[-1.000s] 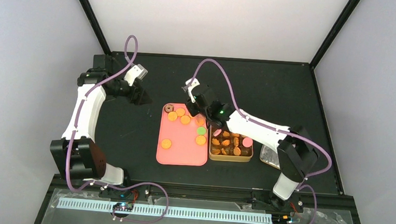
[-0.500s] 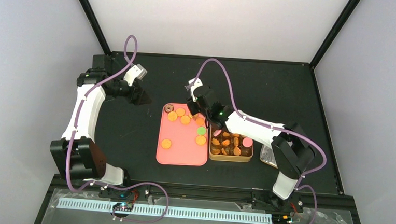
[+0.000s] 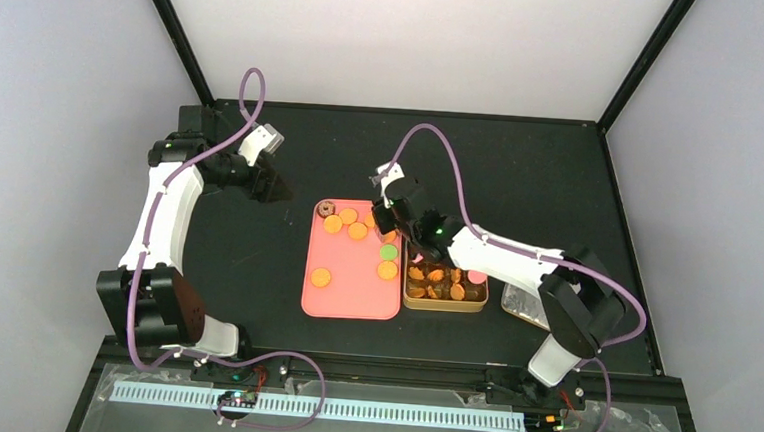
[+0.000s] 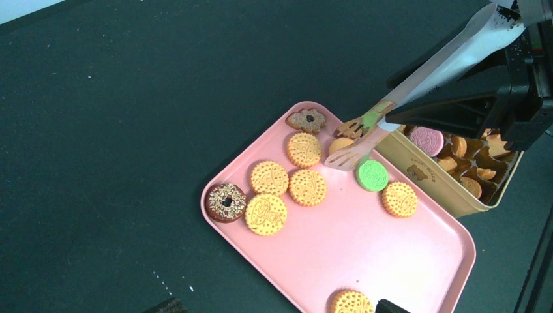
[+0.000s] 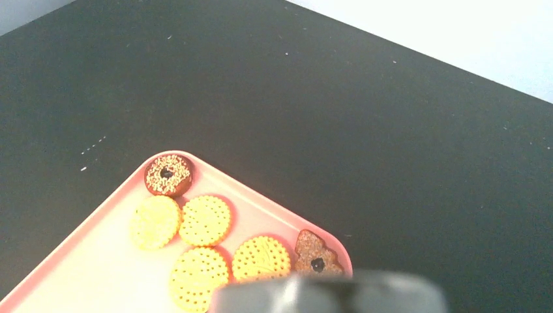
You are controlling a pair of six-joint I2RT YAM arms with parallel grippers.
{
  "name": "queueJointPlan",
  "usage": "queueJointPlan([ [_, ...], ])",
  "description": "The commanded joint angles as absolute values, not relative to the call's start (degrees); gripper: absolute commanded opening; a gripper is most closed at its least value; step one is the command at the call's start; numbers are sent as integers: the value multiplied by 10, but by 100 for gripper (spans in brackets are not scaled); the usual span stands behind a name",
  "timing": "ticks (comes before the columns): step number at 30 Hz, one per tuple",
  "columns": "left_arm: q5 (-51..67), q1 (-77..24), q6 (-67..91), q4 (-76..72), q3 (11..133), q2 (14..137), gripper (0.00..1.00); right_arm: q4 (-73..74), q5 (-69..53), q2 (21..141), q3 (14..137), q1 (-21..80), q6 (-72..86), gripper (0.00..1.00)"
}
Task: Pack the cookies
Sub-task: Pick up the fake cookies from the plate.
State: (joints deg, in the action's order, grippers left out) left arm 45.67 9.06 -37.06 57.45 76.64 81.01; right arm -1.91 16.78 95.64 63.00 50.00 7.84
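Several cookies lie on a pink tray (image 3: 351, 299): yellow rounds (image 4: 308, 187), a green one (image 4: 372, 175), a chocolate ring (image 4: 225, 202) and a brown flower shape (image 4: 308, 119). More cookies, two pink (image 4: 426, 139), fill a gold tin (image 3: 443, 303) at the tray's right side. My right gripper (image 3: 390, 215) is shut on white tongs (image 4: 443, 59). The tong tips hover around an orange cookie (image 4: 340, 145) at the tray's far right corner. My left gripper (image 3: 278, 188) hangs open over the table left of the tray, holding nothing.
A small clear container (image 3: 521, 303) stands right of the tin, near the right arm's elbow. The black table (image 3: 521, 174) ends at dark frame posts at both back corners. In the right wrist view the tongs show only as a grey blur (image 5: 326, 293).
The right gripper with the tongs has shifted slightly right and nearer the tin. The left arm has not moved.
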Motion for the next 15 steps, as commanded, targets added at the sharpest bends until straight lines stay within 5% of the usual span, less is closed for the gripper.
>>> queueJointPlan([
  [1, 473, 96, -378, 587, 782, 804, 78, -16, 167, 924, 613, 497, 94, 36],
  [15, 471, 96, -381, 589, 785, 805, 78, 6, 152, 970, 633, 497, 86, 34],
])
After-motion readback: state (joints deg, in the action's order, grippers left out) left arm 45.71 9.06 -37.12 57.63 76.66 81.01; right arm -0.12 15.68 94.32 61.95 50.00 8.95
